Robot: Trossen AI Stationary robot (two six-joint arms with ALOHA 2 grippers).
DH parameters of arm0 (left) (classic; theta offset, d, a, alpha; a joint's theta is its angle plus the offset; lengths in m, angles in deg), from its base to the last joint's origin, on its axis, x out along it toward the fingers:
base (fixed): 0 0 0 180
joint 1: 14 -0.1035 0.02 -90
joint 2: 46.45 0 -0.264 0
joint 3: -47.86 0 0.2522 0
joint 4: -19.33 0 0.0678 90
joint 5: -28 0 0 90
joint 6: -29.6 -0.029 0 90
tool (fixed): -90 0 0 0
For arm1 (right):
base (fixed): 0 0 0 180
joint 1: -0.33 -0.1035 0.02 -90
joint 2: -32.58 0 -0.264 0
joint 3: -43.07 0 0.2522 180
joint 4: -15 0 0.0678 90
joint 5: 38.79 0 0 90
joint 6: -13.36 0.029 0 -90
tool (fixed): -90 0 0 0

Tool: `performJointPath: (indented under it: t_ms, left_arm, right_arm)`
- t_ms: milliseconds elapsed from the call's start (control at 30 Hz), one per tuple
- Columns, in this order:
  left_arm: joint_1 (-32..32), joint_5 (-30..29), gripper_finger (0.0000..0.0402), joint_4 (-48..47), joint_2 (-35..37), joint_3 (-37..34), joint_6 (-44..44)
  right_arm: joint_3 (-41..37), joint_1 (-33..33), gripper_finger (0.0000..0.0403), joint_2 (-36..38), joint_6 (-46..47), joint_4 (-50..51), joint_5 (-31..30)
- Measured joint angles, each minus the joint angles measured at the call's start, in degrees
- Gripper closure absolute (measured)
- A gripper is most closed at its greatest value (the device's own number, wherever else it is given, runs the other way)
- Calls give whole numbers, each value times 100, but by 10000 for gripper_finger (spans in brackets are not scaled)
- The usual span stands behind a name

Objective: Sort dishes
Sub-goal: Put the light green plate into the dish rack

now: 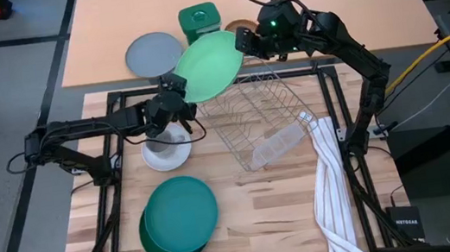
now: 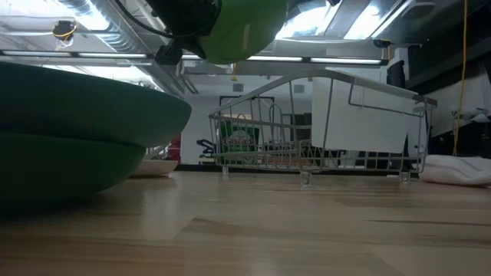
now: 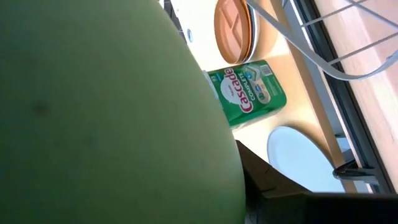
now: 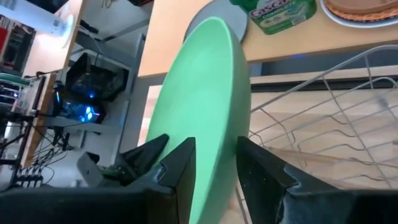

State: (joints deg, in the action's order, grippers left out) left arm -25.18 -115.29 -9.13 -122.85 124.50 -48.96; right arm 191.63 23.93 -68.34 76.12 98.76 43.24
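Both arms hold the light green plate (image 1: 210, 65) up in the air, next to the wire rack (image 1: 260, 117)

The right gripper (image 4: 214, 165) has its fingers around the plate's rim, and the left gripper (image 1: 176, 87) is clenched at the other edge, so this looks like a hand-over. Next, one arm must let go, and the other must carry the plate over the wire rack. A teal plate (image 1: 181, 214) lies on a dark green plate (image 1: 164, 245) on the tabletop (image 1: 255, 218). The grey mug (image 1: 173, 138) sits on the white saucer (image 1: 166, 155) right under the left arm, so it could get bumped. A soap box (image 1: 199, 21), a grey plate (image 1: 154, 53) and a towel (image 1: 334, 190) lie around
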Motion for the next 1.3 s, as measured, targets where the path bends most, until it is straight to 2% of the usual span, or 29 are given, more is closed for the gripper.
performJointPath:
  t_ms: [400,533,633,800,933,1133,1300]
  left_arm:
    - [49,-15,399,13,-1,0,-6]
    - [130,-74,399,-54,-9,0,13]
    - [133,-95,392,-112,-9,-11,31]
    - [144,36,355,-450,2,11,179]
    - [155,94,333,-456,8,24,532]
    - [155,98,310,-540,2,19,1286]
    - [149,75,290,-583,2,11,2205]
  right_arm:
    - [4,0,285,-168,-25,298,179]
    - [6,7,287,-323,-307,409,293]
    - [7,9,303,-404,-602,425,198]
    - [-7,10,361,-472,-1289,420,-287]
    - [-11,11,391,-479,-1949,442,-715]
    - [-7,-1,378,-516,-2492,384,-914]
    - [-2,2,393,-670,-3017,392,-1060]
